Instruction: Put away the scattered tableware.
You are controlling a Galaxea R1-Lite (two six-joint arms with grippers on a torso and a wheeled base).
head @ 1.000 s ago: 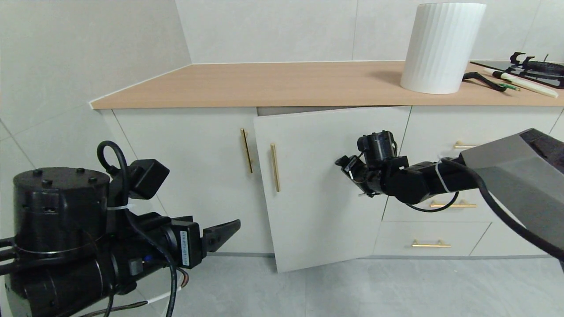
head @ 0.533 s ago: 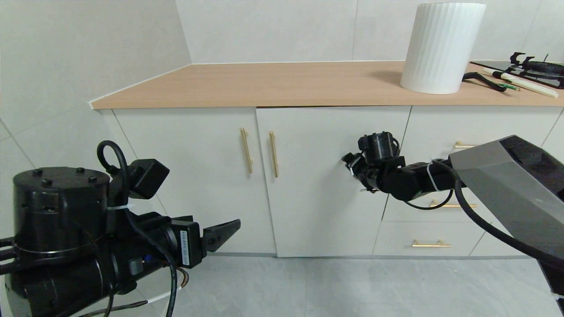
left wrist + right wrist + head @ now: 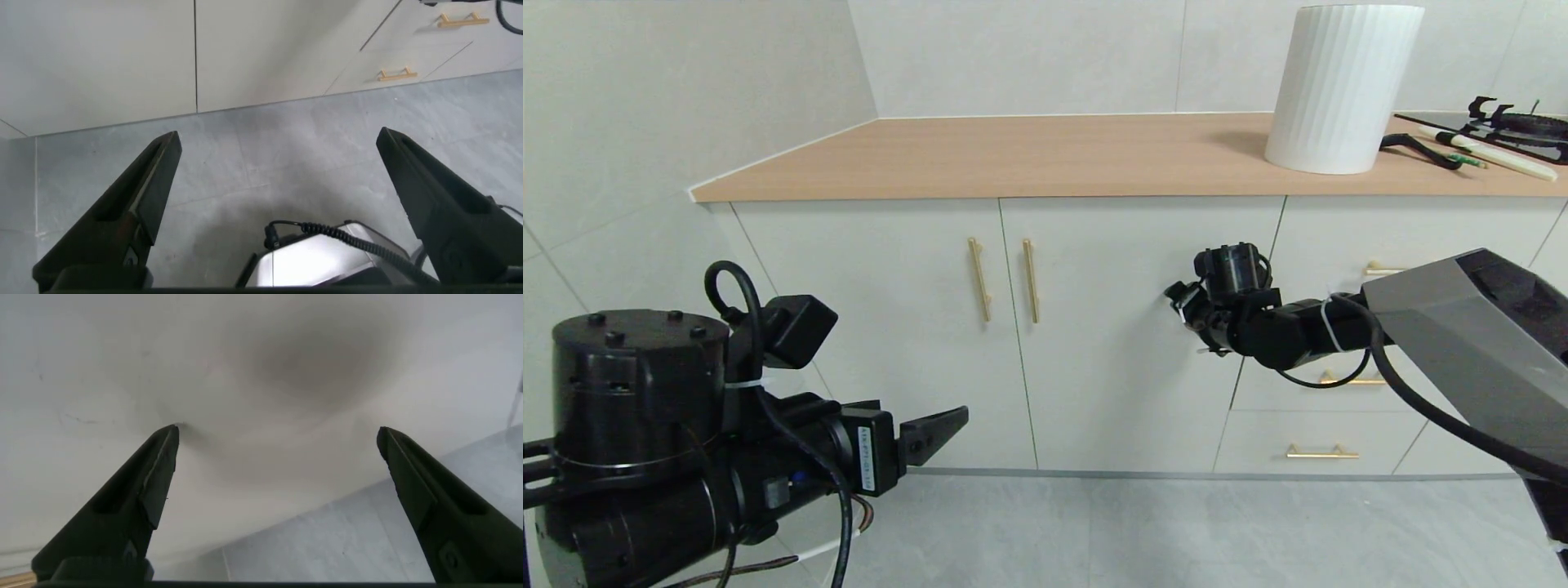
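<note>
**Tableware (image 3: 1493, 154) on counter, far right; door shut**

Step, my read: closing out a cupboard stow. Right gripper (image 3: 1176, 299) is at the face of the right door (image 3: 1127, 384), fingers spread wide, holding nothing. One fingertip looks to touch the panel. The door sits flush.

Left gripper (image 3: 278, 137) is parked low over the floor (image 3: 270, 171), jaws apart and empty.

Next, as I judge it: back the right arm off the door, then go for the loose pieces on the counter (image 3: 1013, 155) beside the hob (image 3: 1523, 122). They sit at the view's edge, so the base probably needs to shift right first.

Count:
- doors 2, bar handles 2
- drawer pulls (image 3: 1321, 452) 3
- white ribbed canister (image 3: 1339, 90) 1
- loose utensils: likely 3 (black handle, cream stick, green-tipped piece); they overlap, so I can't tell for sure
</note>
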